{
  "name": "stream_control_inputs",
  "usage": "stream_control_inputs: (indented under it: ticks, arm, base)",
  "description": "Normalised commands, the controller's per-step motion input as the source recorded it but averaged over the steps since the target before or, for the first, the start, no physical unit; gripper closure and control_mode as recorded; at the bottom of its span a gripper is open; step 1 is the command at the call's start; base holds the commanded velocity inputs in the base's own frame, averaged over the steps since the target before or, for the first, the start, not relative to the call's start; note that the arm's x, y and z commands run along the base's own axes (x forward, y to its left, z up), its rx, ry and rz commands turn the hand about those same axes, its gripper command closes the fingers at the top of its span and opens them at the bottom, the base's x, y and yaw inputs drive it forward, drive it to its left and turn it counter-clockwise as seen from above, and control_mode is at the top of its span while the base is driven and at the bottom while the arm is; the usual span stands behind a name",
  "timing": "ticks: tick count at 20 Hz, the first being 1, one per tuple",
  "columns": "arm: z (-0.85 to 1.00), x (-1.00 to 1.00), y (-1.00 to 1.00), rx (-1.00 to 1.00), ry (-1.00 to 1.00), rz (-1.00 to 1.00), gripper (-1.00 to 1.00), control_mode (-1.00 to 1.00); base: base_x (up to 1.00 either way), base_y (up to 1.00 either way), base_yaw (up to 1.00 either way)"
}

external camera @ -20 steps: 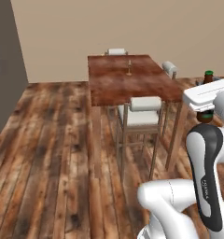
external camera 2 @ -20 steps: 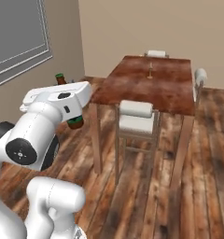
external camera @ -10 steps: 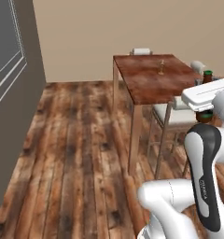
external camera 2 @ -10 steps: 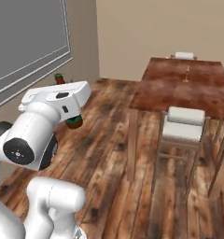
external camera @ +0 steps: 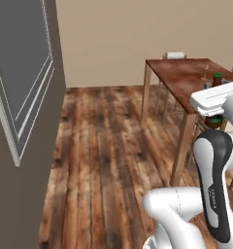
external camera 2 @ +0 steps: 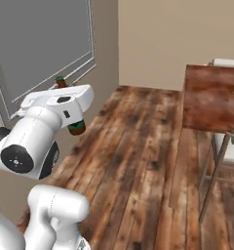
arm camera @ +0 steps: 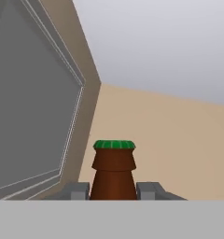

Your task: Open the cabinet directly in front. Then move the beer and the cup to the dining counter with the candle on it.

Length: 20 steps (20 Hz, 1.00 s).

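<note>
My gripper (arm camera: 114, 191) is shut on the beer (arm camera: 114, 170), a dark brown bottle with a green cap. Its neck rises between the two grey fingers (arm camera: 76, 190) in the hand view. In the left base view the beer's cap (external camera: 217, 76) pokes up above my white hand, held well above the floor. From the right base view its cap (external camera 2: 60, 80) and its base (external camera 2: 77, 128) show above and below the hand. The dining counter (external camera: 179, 80), glossy reddish-brown, stands to the right with the thin candle (external camera: 206, 76) on it. The cabinet and the cup are out of view.
A tall dark grey panel with pale framing (external camera: 21, 78) covers the wall on the left. Wooden plank floor (external camera: 108, 146) stretches ahead to a beige wall. White chairs stand at the far end (external camera: 175, 55) and near side (external camera 2: 230, 146) of the counter.
The whole picture has shifted: the base has turned left, so the counter slid to the right edge and the grey wall panel came in. The beer stays in my grip.
</note>
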Motion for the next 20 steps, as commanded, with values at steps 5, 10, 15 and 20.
stream_control_inputs:
  ticks: [5,10,15,20]
  arm:
    - [0.00,0.00,0.00,0.00,0.00,0.00,1.00,1.00]
    - [0.00,0.00,0.00,0.00,0.00,0.00,1.00,1.00]
    - [0.00,0.00,0.00,0.00,0.00,0.00,1.00,1.00]
    - [0.00,0.00,0.00,0.00,0.00,0.00,1.00,1.00]
  base:
    - [1.00,0.97,0.00]
    - [1.00,0.77,0.00]
    - [1.00,0.61,0.00]
    - [1.00,0.21,-0.07]
